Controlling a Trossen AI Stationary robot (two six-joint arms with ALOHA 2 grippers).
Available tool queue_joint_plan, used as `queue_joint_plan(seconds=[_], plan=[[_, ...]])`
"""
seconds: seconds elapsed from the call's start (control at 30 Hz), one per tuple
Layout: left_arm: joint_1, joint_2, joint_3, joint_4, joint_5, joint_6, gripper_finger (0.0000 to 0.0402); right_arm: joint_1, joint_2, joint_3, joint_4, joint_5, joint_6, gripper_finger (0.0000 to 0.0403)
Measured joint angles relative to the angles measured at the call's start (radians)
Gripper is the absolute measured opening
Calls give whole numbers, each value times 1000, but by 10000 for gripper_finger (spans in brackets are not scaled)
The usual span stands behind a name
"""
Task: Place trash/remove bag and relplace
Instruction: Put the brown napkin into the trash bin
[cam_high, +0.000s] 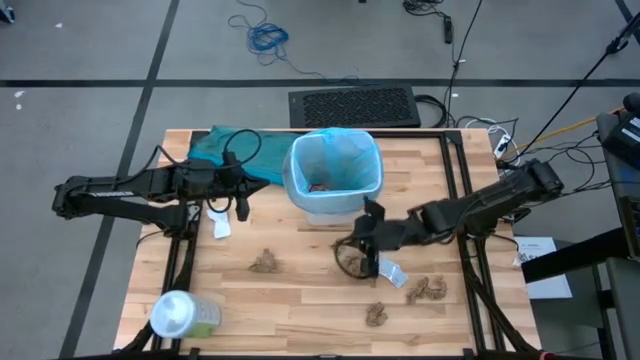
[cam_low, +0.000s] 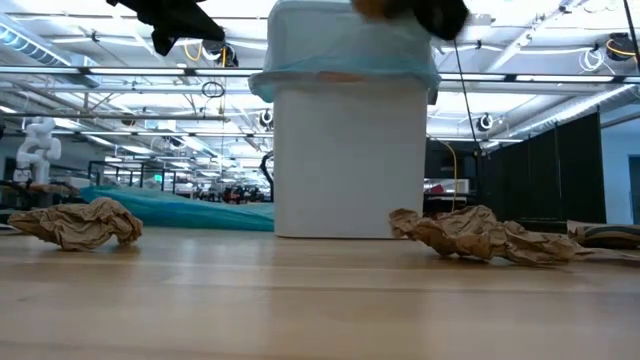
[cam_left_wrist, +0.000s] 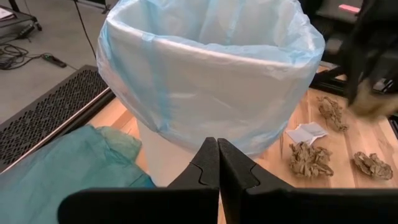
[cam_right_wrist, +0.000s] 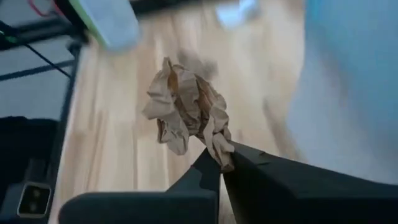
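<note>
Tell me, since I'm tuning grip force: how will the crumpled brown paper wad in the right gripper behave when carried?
The paper wad, pinched by one edge in the right gripper, looks light and holds its shape. Its loose folds would probably crush under pressure, and such a thin pinch might slip.

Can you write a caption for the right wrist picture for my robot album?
Right gripper shut on a crumpled brown paper wad, lifted above the wooden table.

In the low view the top edge cuts off both arms above the bin (cam_low: 345, 160), leaving only dark fragments. In the right wrist view the counter (cam_right_wrist: 124, 143) and the pale-green container (cam_right_wrist: 106, 22) are blurred. In the high view the bin's contents are too small to identify, and the paper wad (cam_high: 350, 262) sits partly hidden under the right end effector (cam_high: 368, 262).
</note>
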Motion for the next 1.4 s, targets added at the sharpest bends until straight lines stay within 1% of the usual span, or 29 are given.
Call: queue_joint_plan(seconds=[0.1, 0.2, 0.23, 0.33, 0.43, 0.5, 0.6, 0.7, 0.87, 0.97, 1.03, 1.1, 1.17, 1.27, 1.4], plan=[[0, 0, 0, 0, 0, 6, 0, -39, -1, 122, -8, 2, -145, 0], [0, 0, 0, 0, 0, 6, 0, -98, -2, 241, -55, 5, -245, 0], [0, 0, 0, 0, 0, 6, 0, -124, -2, 275, -68, 13, -260, 0], [0, 0, 0, -1, 0, 6, 0, -212, -3, 349, -121, 79, -268, 0], [0, 0, 0, -2, 0, 6, 0, -308, -3, 390, -190, 83, -273, 0], [0, 0, 0, -1, 0, 6, 0, -363, -3, 394, -222, 79, -269, 6], [0, 0, 0, -1, 0, 7, 0, -428, -2, 394, -286, 72, -260, 28], [0, 0, 0, -1, 0, 7, 0, -465, -2, 393, -319, 73, -248, 65], [0, 0, 0, -1, 0, 7, 0, -472, -2, 393, -311, 57, -256, 140], [0, 0, 0, -1, 0, 7, 0, -471, -2, 393, -311, -8, -262, 181], [0, 0, 0, -3, 0, 7, 0, -464, -6, 393, -323, -88, -253, 202], [0, 0, 0, -9, 0, 7, 0, -445, -16, 393, -346, -171, -246, 214], [0, 0, 0, -11, 0, 7, 0, -414, -32, 393, -382, -210, -240, 219], [0, 0, 0, -11, -6, 8, 0, -359, -53, 393, -451, -211, -213, 221], [1, 0, 0, -10, -8, 8, 0, -267, -84, 393, -524, -186, -146, 221]])
